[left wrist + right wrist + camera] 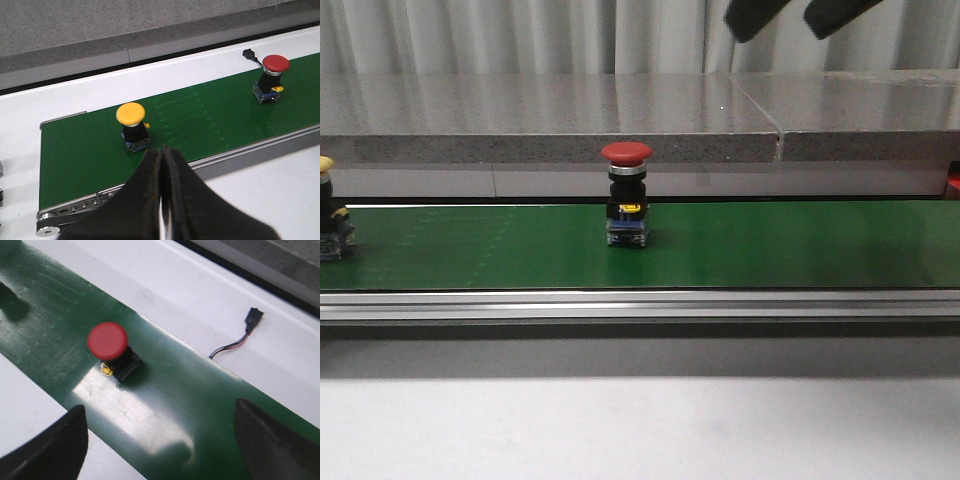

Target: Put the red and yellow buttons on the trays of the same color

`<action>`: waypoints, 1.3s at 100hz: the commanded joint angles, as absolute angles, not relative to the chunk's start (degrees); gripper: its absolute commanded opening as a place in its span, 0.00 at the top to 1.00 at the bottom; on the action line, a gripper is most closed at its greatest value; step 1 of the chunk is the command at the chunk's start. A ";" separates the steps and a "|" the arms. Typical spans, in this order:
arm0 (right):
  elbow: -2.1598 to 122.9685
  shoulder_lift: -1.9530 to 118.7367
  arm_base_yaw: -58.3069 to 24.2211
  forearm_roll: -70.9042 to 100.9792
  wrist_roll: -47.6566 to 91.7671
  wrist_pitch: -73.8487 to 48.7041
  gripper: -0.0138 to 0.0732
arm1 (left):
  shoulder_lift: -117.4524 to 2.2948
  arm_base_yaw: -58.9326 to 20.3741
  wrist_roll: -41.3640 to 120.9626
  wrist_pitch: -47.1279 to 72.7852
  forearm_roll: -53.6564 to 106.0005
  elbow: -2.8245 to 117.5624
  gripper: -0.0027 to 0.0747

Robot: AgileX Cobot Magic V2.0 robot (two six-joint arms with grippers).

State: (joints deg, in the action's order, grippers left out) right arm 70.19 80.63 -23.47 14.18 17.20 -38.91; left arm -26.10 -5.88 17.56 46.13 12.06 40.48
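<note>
Front view shows the red button [626, 194] standing upright on the green belt [770, 245], its long axis vertical and its mushroom cap pointing straight up, about mid-belt and a little left of centre. It has a round red cap, a silver collar, a black body and a blue-and-yellow contact block at the base resting on the belt. At the far left edge the yellow button [328, 210] also stands upright on the belt, cut off by the frame; the left wrist view shows it whole, with a yellow cap over a black body and a bluish base, well apart from the red one.

Part of a red tray can be seen at the far right edge of the front view, but neither button sits in a container; both rest on the belt, which lies on the white surface [640, 425].

Left tool [162, 200] has its dark fingers pressed together with nothing between them, near the yellow button. Right tool [160, 445] is spread wide and holds nothing, hanging above the belt, seemingly just to the right of the red button, though the blur makes that uncertain. A small black connector on thin wires [240, 335] lies on the white surface beyond the belt.
</note>
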 commanded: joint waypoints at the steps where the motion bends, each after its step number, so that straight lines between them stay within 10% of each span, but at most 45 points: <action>1: 75.37 82.37 -24.48 16.18 17.31 -38.82 0.11 | -26.44 -6.22 17.44 42.27 12.93 42.03 0.99; 75: 92.98 103.38 -25.31 15.61 17.61 -51.91 0.13 | -26.44 -6.22 17.44 42.27 12.93 42.03 0.99; 102: 92.98 104.61 -25.31 15.19 17.61 -50.33 0.61 | -26.44 -6.22 17.44 42.27 12.93 42.03 0.99; 130: 92.98 99.95 -22.27 13.68 9.81 -49.27 0.65 | -26.44 -6.22 17.44 42.27 12.93 42.03 0.99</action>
